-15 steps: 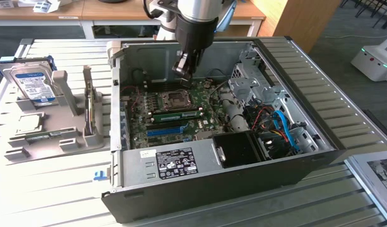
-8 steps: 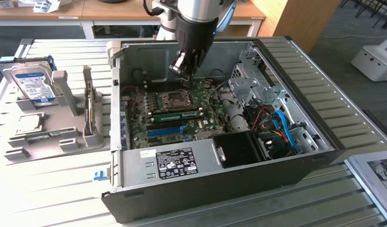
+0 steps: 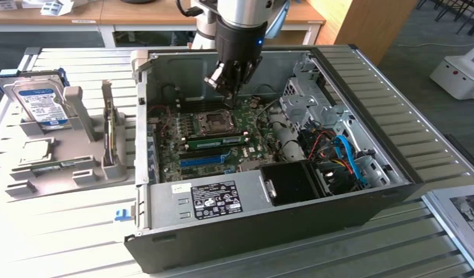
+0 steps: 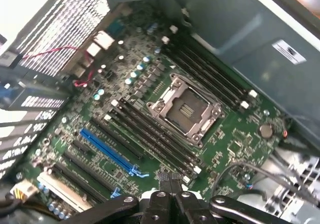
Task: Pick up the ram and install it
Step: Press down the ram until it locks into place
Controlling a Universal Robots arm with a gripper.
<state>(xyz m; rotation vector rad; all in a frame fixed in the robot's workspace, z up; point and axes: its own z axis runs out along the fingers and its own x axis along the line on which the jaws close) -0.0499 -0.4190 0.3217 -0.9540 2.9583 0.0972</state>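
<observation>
Even indoor light, wrist view blurred, glary

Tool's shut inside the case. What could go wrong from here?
1. The tool hangs shut close over the board, by the open CPU socket; dropping could hit it.
2. Grey cables run beside the tool and might snag.
3. The ram by the socket may not be fully seated; I cannot tell.

The ram is a slim, long green circuit-board stick with small dark chips along its face. It stands on its long edge in a memory slot of the motherboard, level from end to end. It lies just beside the CPU socket, parallel to the socket's near edge, between the socket and the blue expansion slot. Nothing touches its top edge.
</observation>
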